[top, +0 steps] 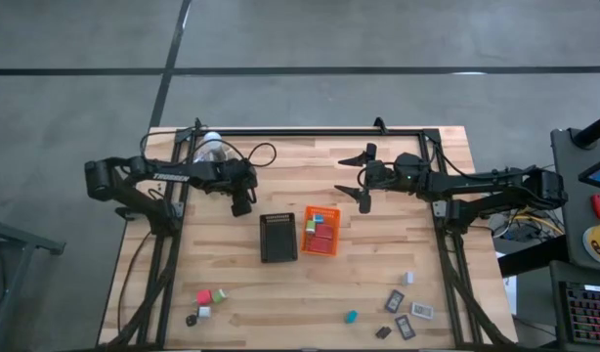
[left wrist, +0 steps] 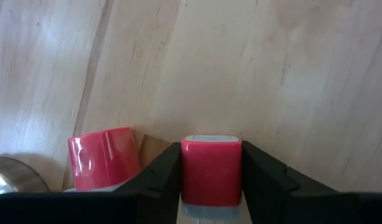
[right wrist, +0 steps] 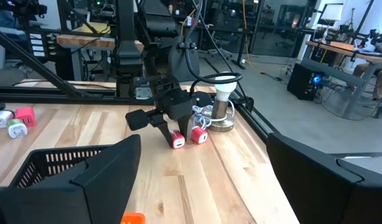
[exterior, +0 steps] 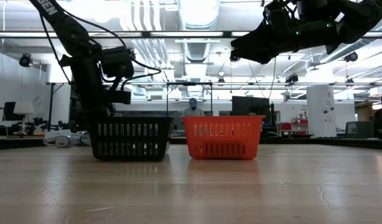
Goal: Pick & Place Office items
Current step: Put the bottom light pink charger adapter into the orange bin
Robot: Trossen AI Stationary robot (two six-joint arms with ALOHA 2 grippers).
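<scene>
Wood table, trays at centre. Your left gripper [left wrist: 211, 186] at approx 10 o'clock is clamped on a red block [left wrist: 211, 169], pick step. Next: lift, carry to orange tray [top: 321, 233]. Right gripper [top: 357, 175], 1 o'clock, hangs wide open.

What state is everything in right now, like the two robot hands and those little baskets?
Left hand: shut on a red block, low at the table.
Second red block: loose on the table beside it.
Right hand: open, empty, raised.
Orange tray: holding several pieces.
Black tray: upright; contents unclear.
</scene>
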